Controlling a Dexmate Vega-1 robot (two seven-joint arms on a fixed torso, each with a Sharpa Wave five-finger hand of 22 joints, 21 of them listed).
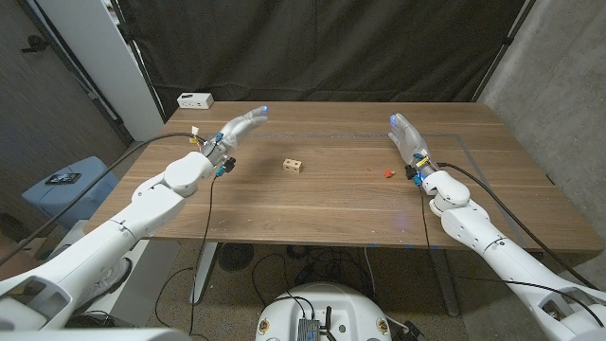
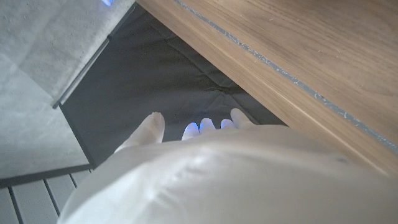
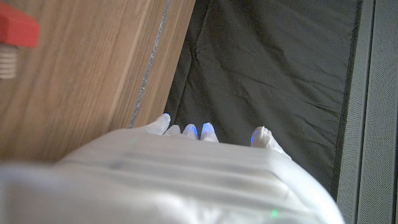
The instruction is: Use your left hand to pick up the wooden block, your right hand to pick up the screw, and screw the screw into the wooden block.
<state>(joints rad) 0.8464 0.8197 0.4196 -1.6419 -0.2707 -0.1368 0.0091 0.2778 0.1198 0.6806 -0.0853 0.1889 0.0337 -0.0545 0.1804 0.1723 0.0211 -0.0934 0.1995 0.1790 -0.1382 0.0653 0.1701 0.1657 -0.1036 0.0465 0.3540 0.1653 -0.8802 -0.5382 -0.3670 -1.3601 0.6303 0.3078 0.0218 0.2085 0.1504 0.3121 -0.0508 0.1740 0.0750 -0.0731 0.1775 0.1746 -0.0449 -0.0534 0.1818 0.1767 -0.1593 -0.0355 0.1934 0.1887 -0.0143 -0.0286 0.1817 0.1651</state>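
Head view, block: wooden block (image 1: 293, 166) at centre frame on the table (image 1: 331, 213), nothing in its holes that I can make out.
Head view, screw: red screw (image 1: 387, 173) right of centre.
Head view, hands: my left hand (image 1: 239, 126) and right hand (image 1: 405, 134) raised, fingers straight, empty.
Right wrist view: screw (image 3: 17, 34) at upper left, blurred.
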